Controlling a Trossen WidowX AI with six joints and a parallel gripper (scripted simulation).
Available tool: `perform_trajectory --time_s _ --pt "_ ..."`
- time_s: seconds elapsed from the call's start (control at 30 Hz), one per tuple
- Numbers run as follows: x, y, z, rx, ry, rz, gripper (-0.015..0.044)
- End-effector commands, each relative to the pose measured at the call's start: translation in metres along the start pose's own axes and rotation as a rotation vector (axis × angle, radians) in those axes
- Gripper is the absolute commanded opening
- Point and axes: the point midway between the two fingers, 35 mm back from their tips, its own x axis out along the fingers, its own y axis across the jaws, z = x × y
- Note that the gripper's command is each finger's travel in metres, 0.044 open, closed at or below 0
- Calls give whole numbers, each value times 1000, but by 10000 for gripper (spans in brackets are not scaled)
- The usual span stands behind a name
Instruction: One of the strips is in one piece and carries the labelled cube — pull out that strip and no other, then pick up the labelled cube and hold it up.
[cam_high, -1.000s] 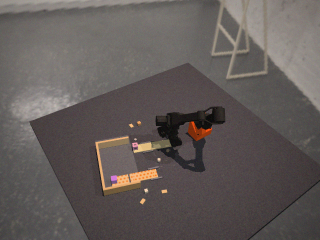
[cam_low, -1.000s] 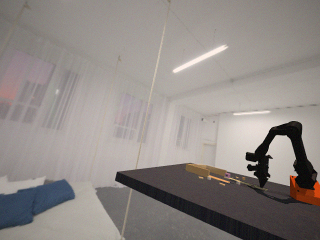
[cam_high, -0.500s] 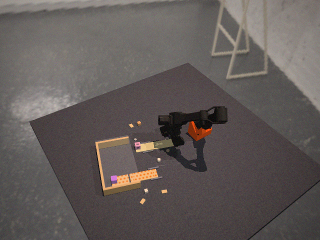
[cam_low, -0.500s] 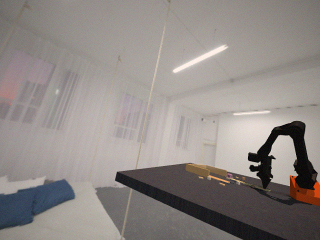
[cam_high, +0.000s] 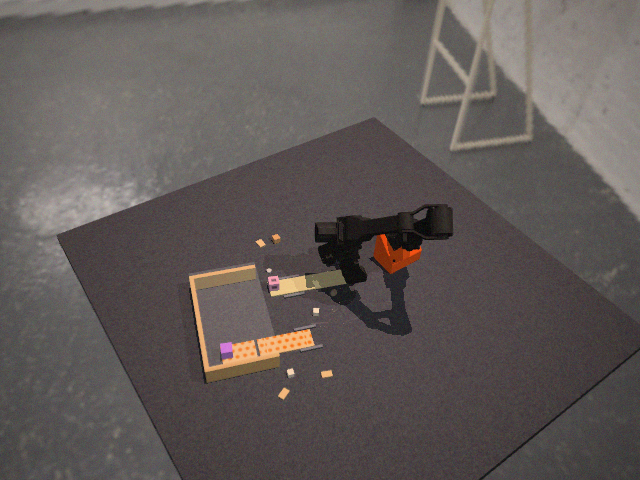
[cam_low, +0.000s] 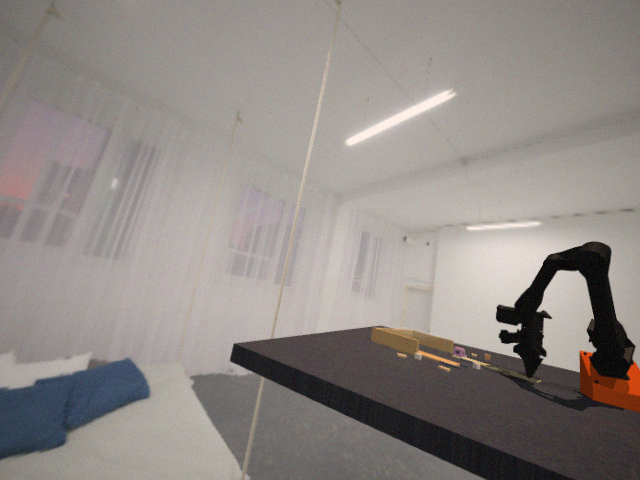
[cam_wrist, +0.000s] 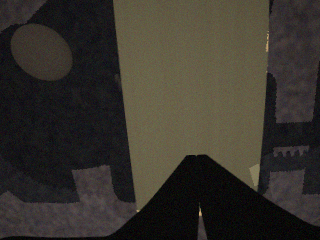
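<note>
A pale yellow strip (cam_high: 294, 285) (cam_wrist: 192, 75) lies in one piece, outside the tray's open side. The pink cube with dark marks (cam_high: 273, 283) (cam_low: 458, 351) stands on its far end. My gripper (cam_high: 355, 280) (cam_low: 530, 375) (cam_wrist: 196, 164) is shut and empty, pointing down at the strip's near end. Its tips look to be on or just above the strip; contact is hard to tell. An orange-dotted strip (cam_high: 286, 341) has a dark gap across it inside the tray's mouth. A plain purple cube (cam_high: 226, 350) stands on its far end.
The wooden-walled tray (cam_high: 197, 322) (cam_low: 395, 341) stands left of the arm. Low grey rails (cam_high: 294, 295) (cam_high: 311, 348) flank the strips. A white cube (cam_high: 315, 311) lies between the strips. Other small blocks (cam_high: 276, 238) (cam_high: 290, 372) and flat orange pieces (cam_high: 326, 373) (cam_high: 283, 393) lie around.
</note>
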Motion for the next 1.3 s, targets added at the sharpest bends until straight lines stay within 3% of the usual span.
perform_trajectory --time_s 0.0,0.37,0.53,0.67,1.2,1.27 --pt "4 0 -9 3 26 -4 0" --pt "4 0 -9 3 26 -4 0" --pt "-40 0 2 3 23 -6 0" --pt "-42 0 2 3 24 -6 0" --pt "-45 -3 67 52 21 -7 420" --pt "-46 -3 74 52 20 -7 440"
